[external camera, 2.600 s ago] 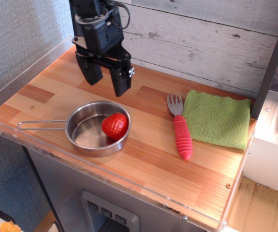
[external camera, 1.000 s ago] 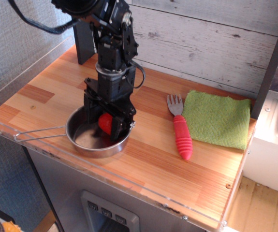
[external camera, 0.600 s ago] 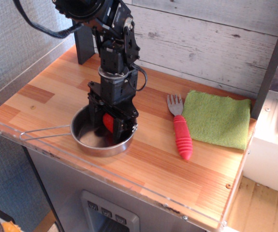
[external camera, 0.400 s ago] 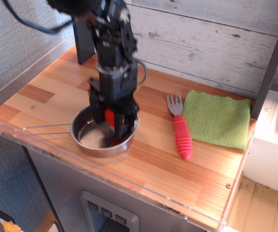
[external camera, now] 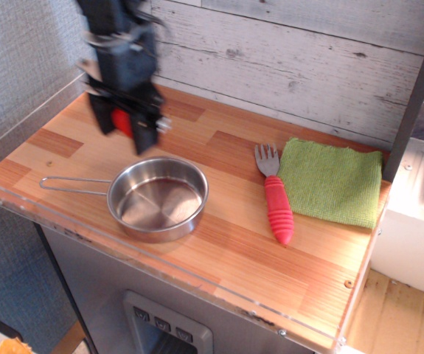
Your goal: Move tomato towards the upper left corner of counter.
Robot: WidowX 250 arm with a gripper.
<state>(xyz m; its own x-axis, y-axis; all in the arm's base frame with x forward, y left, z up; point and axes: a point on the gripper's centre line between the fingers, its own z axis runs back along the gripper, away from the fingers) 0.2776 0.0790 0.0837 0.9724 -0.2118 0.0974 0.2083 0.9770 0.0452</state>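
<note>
While the pincer (external camera: 125, 125), blurred, seems clamped on the tomato (external camera: 122, 122) above the tabletop (external camera: 234, 243), beyond the steel pan (external camera: 158, 198), the carry is underway; next, travel toward the far-left corner, lower, and release

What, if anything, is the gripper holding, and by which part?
The gripper holds the tomato, pinched across its red body between the two fingers, lifted clear of the pan.
</note>
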